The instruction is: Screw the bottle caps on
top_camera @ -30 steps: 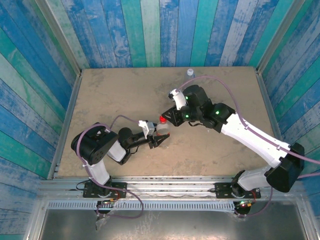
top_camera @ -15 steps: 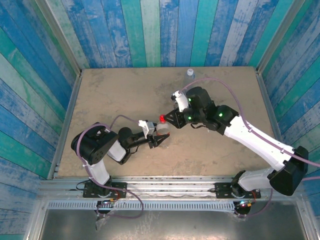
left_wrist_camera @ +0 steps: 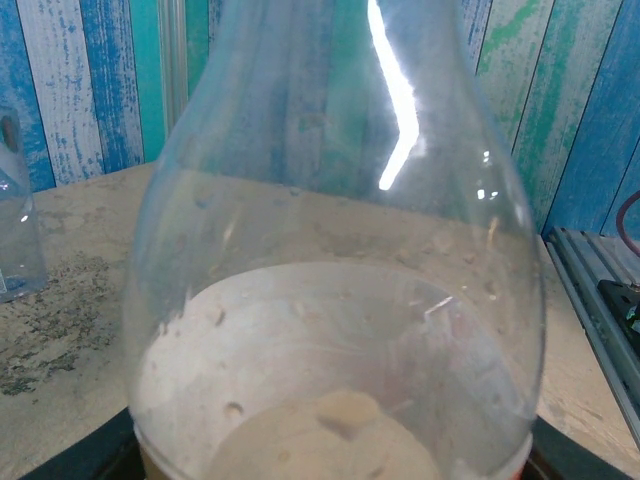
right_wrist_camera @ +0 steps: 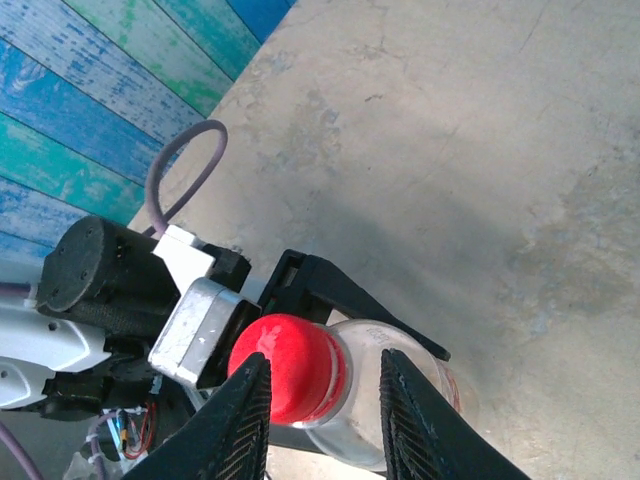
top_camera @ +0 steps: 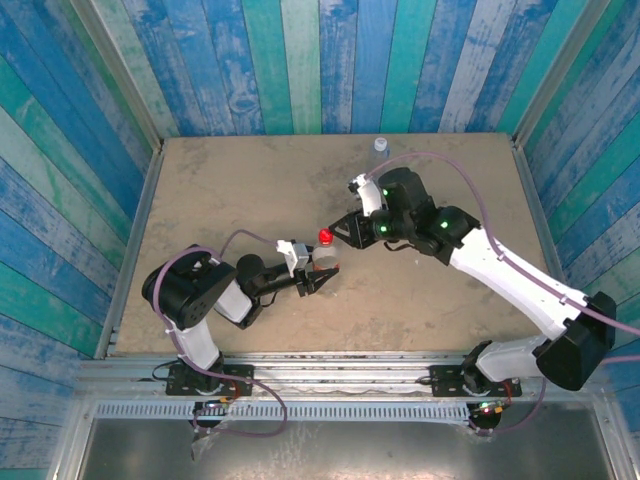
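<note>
A clear bottle (top_camera: 324, 262) with a red-and-white label is held up over the table's middle, a bright red cap (top_camera: 326, 237) on its neck. My left gripper (top_camera: 320, 277) is shut on the bottle's body, and its black fingers (right_wrist_camera: 335, 290) reach round it in the right wrist view. The bottle's rounded shoulder (left_wrist_camera: 330, 250) takes up most of the left wrist view. My right gripper (top_camera: 343, 231) hovers just right of the cap. In its own view the gripper (right_wrist_camera: 323, 365) is open, its jaws on either side of the red cap (right_wrist_camera: 285, 365) without clamping it.
A second small clear bottle (top_camera: 380, 146) stands at the table's back edge; this bottle (left_wrist_camera: 15, 225) also shows at the left edge of the left wrist view. Painted plank walls (top_camera: 300, 60) close in the table on three sides.
My right gripper has opened off the red cap and drawn back a little to the right. The left gripper and the bottle have stayed put.
</note>
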`<action>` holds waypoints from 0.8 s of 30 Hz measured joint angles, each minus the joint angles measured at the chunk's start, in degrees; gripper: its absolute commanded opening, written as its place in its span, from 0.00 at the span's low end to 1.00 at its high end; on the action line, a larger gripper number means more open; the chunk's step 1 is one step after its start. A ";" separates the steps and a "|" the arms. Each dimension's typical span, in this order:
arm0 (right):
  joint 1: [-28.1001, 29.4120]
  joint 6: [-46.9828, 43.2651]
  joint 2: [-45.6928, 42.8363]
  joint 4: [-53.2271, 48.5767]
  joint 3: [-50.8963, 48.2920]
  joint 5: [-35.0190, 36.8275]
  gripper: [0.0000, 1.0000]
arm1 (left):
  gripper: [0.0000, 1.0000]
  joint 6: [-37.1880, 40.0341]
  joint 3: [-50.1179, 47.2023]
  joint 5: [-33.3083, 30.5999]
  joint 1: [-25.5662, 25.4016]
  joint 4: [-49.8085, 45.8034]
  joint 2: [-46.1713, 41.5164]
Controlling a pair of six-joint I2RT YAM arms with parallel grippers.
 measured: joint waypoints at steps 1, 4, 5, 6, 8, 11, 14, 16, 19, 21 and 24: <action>-0.04 0.00 0.50 0.00 0.13 -0.50 0.31 | 0.60 0.00 0.00 0.00 0.00 0.02 0.00; -0.24 0.13 1.81 0.28 1.09 -2.25 0.31 | 0.60 0.00 0.02 0.02 0.11 -0.04 0.00; -0.26 0.11 2.08 0.26 1.31 -2.73 0.31 | 0.61 0.00 0.02 0.00 0.13 -0.04 0.00; -0.26 0.11 2.29 0.26 1.44 -3.19 0.30 | 0.61 0.04 0.02 0.00 0.13 -0.04 0.00; -0.26 0.07 2.75 0.22 1.73 -3.91 0.29 | 0.60 0.02 0.02 0.02 0.15 -0.04 0.00; -0.26 -0.02 3.30 0.26 2.16 -4.68 0.26 | 0.61 0.02 0.02 0.00 0.15 -0.07 0.00; -0.28 -0.04 3.56 0.33 2.38 -5.33 0.23 | 0.60 0.02 0.02 0.00 0.15 -0.07 0.00; -0.37 -0.07 3.58 0.33 2.43 -5.55 0.23 | 0.60 0.00 0.02 0.02 0.15 -0.07 0.00; -0.46 -0.04 3.58 0.31 2.43 -5.77 0.23 | 0.60 0.02 0.02 -0.02 0.15 -0.09 0.00; -0.59 0.15 3.50 0.44 2.16 -6.19 0.24 | 0.59 0.00 0.07 -0.02 0.15 -0.11 0.00; -0.68 0.79 2.80 1.25 1.09 -6.82 0.24 | 0.59 0.00 0.07 0.00 0.15 -0.13 0.00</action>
